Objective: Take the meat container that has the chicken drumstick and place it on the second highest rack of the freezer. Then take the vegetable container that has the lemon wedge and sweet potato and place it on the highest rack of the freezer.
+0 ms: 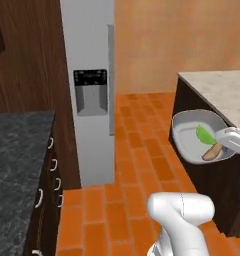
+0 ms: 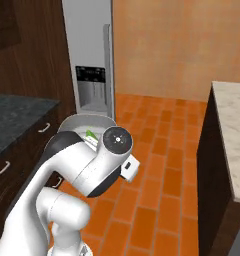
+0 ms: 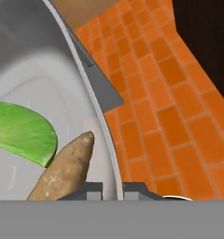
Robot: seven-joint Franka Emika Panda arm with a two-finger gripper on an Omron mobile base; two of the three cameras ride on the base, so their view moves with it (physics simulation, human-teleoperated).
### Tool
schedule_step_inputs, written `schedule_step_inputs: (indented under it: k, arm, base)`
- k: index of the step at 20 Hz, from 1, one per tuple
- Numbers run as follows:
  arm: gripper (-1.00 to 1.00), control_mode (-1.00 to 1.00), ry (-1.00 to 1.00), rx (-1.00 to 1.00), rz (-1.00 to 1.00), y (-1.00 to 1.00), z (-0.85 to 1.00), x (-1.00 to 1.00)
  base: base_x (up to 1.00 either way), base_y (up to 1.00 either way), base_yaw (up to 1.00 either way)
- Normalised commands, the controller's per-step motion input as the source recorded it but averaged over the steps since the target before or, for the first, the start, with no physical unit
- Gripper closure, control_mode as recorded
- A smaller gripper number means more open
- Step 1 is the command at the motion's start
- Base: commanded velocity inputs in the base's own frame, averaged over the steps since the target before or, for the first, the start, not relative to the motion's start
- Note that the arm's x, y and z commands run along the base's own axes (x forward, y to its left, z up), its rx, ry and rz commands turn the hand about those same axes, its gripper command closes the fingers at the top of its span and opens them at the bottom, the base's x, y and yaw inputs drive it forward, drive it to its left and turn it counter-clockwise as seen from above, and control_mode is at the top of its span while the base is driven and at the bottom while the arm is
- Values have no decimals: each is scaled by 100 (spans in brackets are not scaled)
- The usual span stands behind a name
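Observation:
The vegetable container (image 1: 189, 131) is a shallow grey tub hanging in the air over the floor, tipped toward the camera. Inside lie a green lemon wedge (image 1: 204, 134) and a brown sweet potato (image 1: 212, 151). My gripper (image 1: 224, 142) is shut on the tub's right rim. In the hand view the rim (image 3: 97, 100) runs up from between my gripper's (image 3: 112, 189) fingertips, with the lemon wedge (image 3: 23, 133) and sweet potato (image 3: 67, 169) just left of it. In the right base view the container (image 2: 87, 122) peeks out behind my arm. The grey freezer (image 1: 89, 90) (image 2: 89, 50) stands ahead, its door shut.
A dark counter with drawers (image 1: 17, 165) (image 2: 12, 117) lies to the left. An island with a pale stone top (image 1: 222, 90) (image 2: 232, 135) stands to the right. Orange tiled floor (image 1: 137, 150) runs between them up to the freezer.

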Motion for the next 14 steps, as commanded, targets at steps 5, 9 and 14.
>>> schedule_step_inputs:
  k: [5,9,14]
  arm:
    - [100,100,0,0,0,0,0,0]
    - [100,100,0,0,0,0,0,0]
    - [100,100,0,0,0,0,0,0]
  base:
    - [100,-42,8]
    - [100,-79,12]
    - [100,-87,12]
